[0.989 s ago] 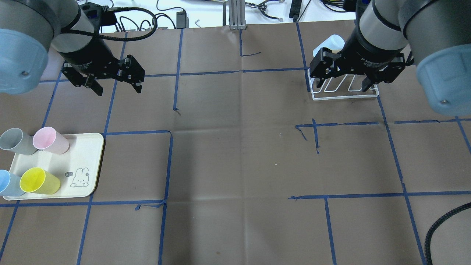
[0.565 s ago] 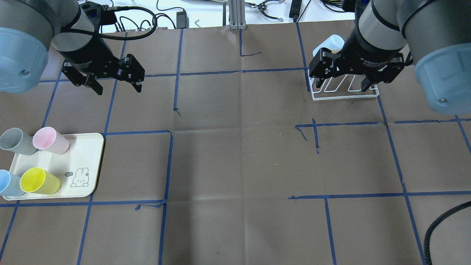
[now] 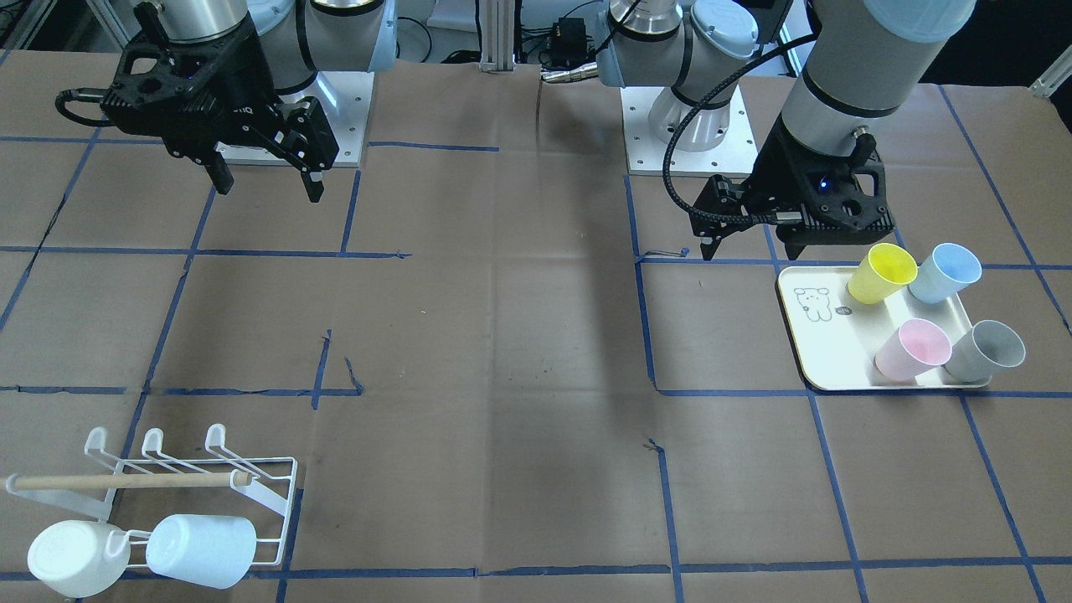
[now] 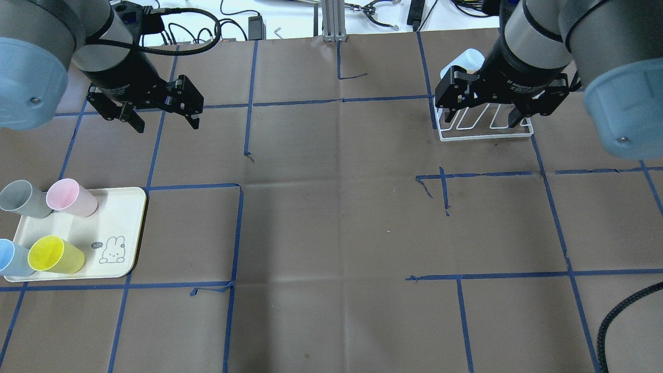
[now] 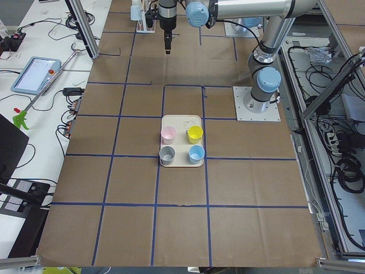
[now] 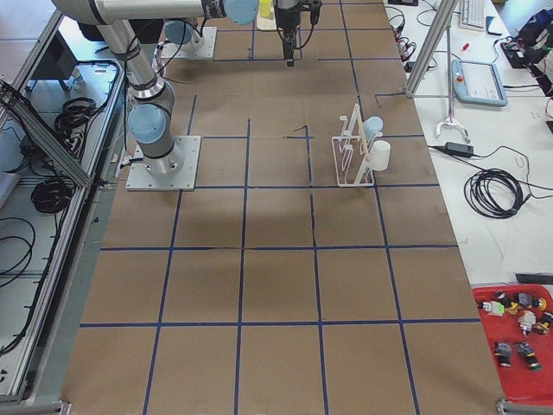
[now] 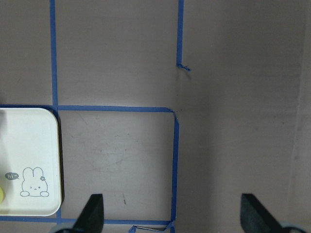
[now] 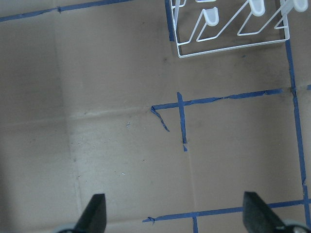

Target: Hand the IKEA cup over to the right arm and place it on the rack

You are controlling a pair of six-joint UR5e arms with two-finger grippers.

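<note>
Several plastic cups stand on the cream tray (image 4: 119,223): yellow (image 4: 54,255), pink (image 4: 71,197), grey (image 4: 23,199) and blue (image 4: 10,258). My left gripper (image 4: 167,124) hangs open and empty above the table, beyond the tray's far right corner. The white wire rack (image 4: 487,135) with its wooden dowel (image 3: 126,481) holds a white cup (image 3: 71,557) and a pale blue cup (image 3: 201,548) on its far row. My right gripper (image 4: 481,123) is open and empty, high above the rack's near side. The right wrist view shows the rack's near prongs (image 8: 228,29) bare.
Brown paper with blue tape lines covers the table (image 4: 331,207). The tray's bunny corner (image 7: 29,150) is bare. Cables and tools lie past the far edge (image 4: 233,20). A thick black cable (image 4: 621,311) loops in at the near right.
Both grippers have stayed where they were. Nothing else has moved.
</note>
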